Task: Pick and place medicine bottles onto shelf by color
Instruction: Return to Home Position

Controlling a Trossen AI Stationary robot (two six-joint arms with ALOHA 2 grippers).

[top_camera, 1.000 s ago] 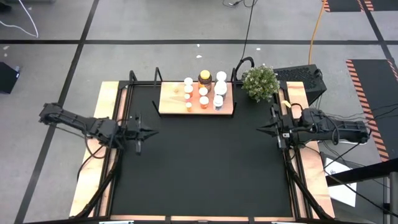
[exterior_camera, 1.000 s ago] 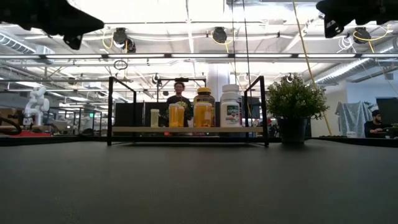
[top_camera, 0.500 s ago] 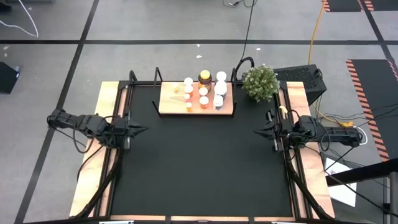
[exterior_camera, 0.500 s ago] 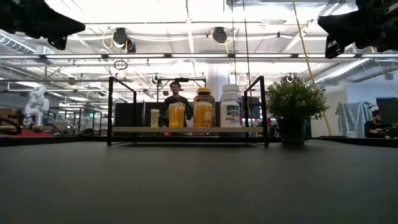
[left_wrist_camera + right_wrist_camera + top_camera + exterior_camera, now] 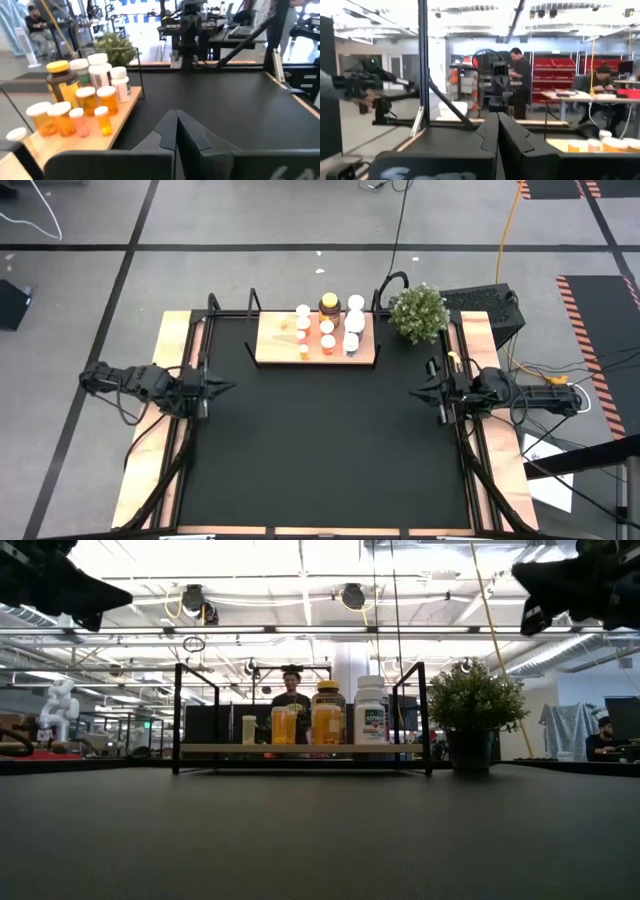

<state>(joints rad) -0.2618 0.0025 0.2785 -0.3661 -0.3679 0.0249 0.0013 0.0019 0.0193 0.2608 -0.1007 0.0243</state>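
three white bottles (image 5: 352, 322); one yellow-lidded jar (image 5: 329, 303); one shelf (image 5: 274, 347)

In the low view, front medicine bottles (image 5: 325, 725) hide those behind them.

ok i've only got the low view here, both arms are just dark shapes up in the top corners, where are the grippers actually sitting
Observer: In the high view the left gripper is at the left edge of the black mat and the right gripper is at its right edge. Both point inward, apart from the shelf.
Operator: are they holding anything
Observer: No, each wrist view shows its own fingers shut together with nothing between them.
Operator: and how are the bottles sorted
Observer: From above, the white bottles fill the column nearest the plant. The orange bottles fill the middle one, with the amber jar at its back.
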